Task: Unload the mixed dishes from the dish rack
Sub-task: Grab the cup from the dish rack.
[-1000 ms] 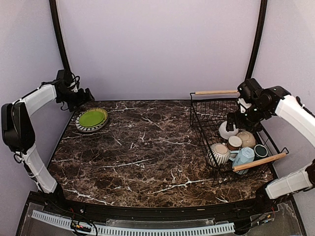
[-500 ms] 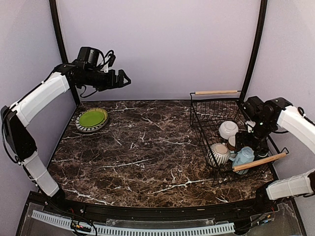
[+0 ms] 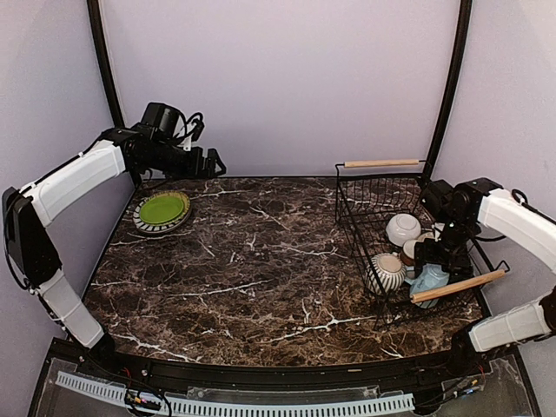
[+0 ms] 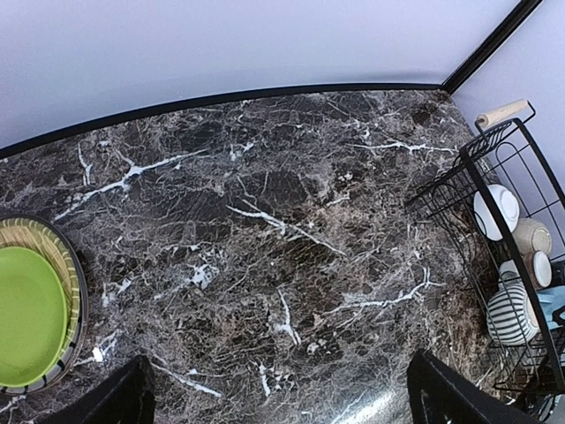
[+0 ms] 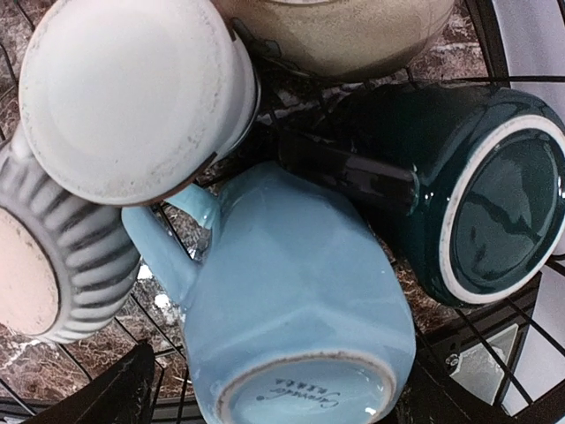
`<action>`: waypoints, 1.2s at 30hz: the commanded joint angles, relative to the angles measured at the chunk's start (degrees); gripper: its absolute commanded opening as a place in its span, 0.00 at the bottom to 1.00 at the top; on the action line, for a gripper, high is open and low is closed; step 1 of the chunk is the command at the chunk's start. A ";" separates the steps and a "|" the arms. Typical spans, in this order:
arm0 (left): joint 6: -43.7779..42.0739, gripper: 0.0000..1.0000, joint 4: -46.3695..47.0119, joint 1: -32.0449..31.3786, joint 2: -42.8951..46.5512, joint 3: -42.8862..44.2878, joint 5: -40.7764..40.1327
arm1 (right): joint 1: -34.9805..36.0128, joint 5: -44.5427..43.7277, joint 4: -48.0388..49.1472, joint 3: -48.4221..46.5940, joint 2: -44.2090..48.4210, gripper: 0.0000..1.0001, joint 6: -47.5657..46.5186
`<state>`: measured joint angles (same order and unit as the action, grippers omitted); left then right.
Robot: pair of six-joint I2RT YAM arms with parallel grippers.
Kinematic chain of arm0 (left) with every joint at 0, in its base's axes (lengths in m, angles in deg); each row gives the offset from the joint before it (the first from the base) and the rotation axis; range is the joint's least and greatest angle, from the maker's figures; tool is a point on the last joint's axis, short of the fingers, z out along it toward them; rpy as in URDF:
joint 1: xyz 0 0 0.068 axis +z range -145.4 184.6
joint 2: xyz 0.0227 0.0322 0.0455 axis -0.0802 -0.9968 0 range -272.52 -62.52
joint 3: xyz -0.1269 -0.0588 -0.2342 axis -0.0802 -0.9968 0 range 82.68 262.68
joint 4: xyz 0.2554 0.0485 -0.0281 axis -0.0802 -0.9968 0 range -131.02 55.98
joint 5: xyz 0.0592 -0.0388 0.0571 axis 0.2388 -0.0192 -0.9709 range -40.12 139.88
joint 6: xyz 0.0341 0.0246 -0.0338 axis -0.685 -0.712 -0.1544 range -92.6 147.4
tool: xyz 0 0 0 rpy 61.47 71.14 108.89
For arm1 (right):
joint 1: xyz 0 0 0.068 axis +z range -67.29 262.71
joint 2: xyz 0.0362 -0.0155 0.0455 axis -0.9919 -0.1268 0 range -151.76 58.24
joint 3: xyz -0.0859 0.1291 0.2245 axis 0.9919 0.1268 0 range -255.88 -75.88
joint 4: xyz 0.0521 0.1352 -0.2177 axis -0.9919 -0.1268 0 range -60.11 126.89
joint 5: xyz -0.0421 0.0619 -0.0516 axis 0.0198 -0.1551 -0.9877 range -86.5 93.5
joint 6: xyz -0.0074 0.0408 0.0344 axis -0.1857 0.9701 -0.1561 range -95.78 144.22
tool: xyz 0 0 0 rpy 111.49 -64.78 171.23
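I get bright, soft, even light with only faint shadows. The table (image 4: 371,402) glints near the bottom of my left wrist view, which bends its far edge. The green mug (image 5: 477,194) shows glare.

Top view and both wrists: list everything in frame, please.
table: 1, dark marble, underneath
rack: 1, black wire, right side
green plate: 1, lime, far left
striped plate: 1, black-striped, under green plate
white bowl: 1, white, in rack
striped bowl: 1, grey, in rack
beige bowl: 1, beige, in rack
blue mug: 1, light blue, in rack
green mug: 1, dark, beside blue mug
cup: 1, grey, in rack
left end effector: 1, black, open above back left
right end effector: 1, black, open over blue mug
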<state>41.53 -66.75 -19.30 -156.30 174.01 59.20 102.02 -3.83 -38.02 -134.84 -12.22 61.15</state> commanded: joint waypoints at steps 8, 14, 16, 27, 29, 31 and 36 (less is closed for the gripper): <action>-0.56 0.99 1.31 0.08 2.95 -1.28 0.39 | -1.07 -2.03 7.80 5.38 -0.94 0.88 1.15; -0.78 0.99 1.62 0.08 2.41 -1.76 -0.31 | -1.24 -2.12 9.85 7.67 -0.45 0.77 0.72; -0.92 0.99 1.62 0.08 2.07 -1.77 -0.43 | -1.29 -2.49 9.42 7.67 0.43 0.72 0.53; -0.94 0.99 1.42 -0.24 0.22 -1.72 0.07 | -1.29 -2.42 2.94 2.69 8.42 0.38 0.84; -1.07 0.99 1.36 -0.45 -0.03 -1.70 -0.04 | -1.29 -2.59 1.79 1.66 9.68 0.32 0.70; -1.23 0.99 1.17 -0.71 -0.35 -1.65 -0.35 | -1.29 -2.68 0.74 0.51 10.61 0.26 0.45; -1.92 0.99 0.68 -1.94 -1.35 -1.31 -1.37 | -1.32 -2.63 -0.49 -1.72 13.92 0.14 -0.78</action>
<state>41.09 -65.40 -20.11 -157.21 172.96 58.80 101.02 -5.56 -36.41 -133.28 -1.47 61.13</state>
